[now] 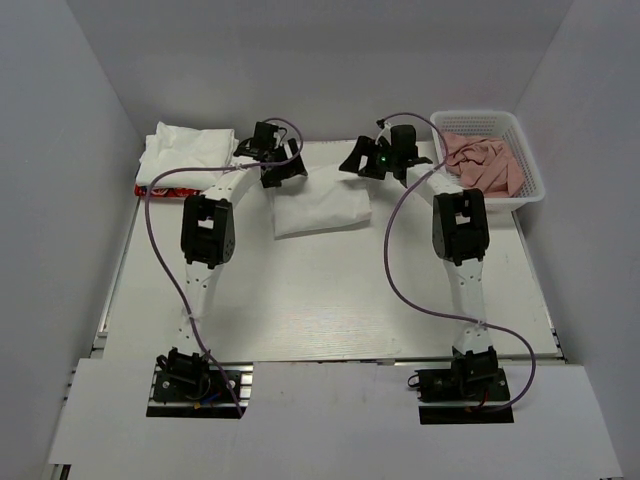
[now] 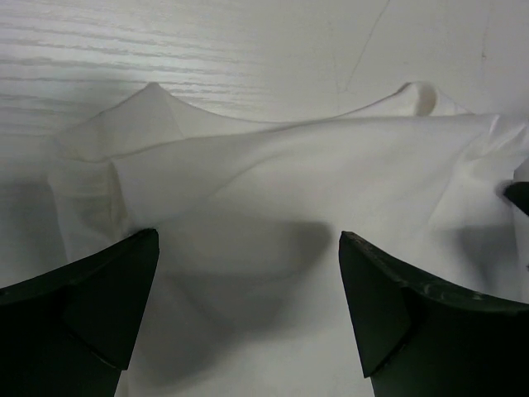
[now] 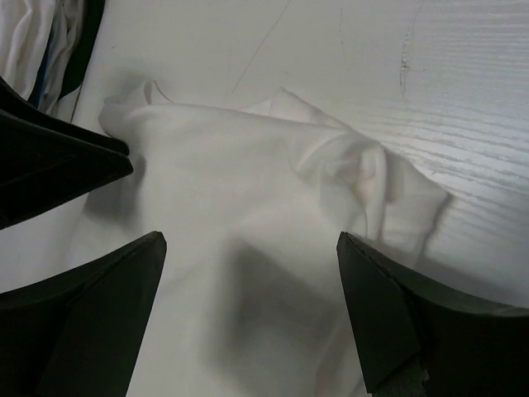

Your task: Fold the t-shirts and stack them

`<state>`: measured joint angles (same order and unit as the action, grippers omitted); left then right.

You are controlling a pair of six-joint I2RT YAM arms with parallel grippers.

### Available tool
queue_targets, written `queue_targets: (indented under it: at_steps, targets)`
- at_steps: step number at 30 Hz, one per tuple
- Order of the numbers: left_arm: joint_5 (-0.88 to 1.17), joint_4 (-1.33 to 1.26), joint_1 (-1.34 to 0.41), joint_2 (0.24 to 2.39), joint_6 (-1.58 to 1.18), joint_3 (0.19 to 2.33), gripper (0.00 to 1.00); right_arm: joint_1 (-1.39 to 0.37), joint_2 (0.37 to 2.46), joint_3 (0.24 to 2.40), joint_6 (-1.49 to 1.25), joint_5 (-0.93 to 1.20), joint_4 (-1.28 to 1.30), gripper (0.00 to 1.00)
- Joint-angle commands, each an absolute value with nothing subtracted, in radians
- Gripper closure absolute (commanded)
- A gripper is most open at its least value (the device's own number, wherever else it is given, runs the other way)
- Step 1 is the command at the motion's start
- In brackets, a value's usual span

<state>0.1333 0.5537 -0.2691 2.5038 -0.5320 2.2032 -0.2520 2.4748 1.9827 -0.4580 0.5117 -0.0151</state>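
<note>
White t-shirt point(image 1: 320, 210): folded, mid-table; wrist views add creases.
Basket point(image 1: 533, 180): top view only; pink cloths point(image 1: 485, 162) inside.
Left gripper point(image 2: 248, 240): wide, empty.
Right gripper point(image 3: 250, 240): wide, empty.

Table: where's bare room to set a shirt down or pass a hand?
Free: near-middle table, between left arm and right arm, in front of the folded shirt. Also the strip right of the right arm, nearer than the basket. Crowded: far edge, with shirt stack, left claw, right claw and basket.
</note>
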Motion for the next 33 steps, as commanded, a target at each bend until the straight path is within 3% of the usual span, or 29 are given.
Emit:
queue_targets:
  at_steps: [1,11,24,31,33]
  targets:
    - [0.055,0.606,-0.245,2.346,-0.485,2.188,0.0,-0.265,2.304,2.019,-0.336,0.462,0.118,0.1]
    - [0.005,0.586,-0.267,2.1,-0.502,1.835,0.0,-0.321,2.023,1.56,-0.336,0.52,0.046,0.1]
    - [0.074,0.565,-0.247,2.189,-0.546,1.752,0.0,-0.314,2.152,1.382,-0.406,0.549,-0.101,0.1]
    - [0.087,0.511,-0.267,2.235,-0.47,1.715,0.0,-0.319,2.06,1.388,-0.357,0.609,-0.107,0.1]
    - [0.156,0.454,-0.276,2.256,-0.434,1.689,0.08,-0.316,2.01,1.382,-0.359,0.632,-0.118,0.1]
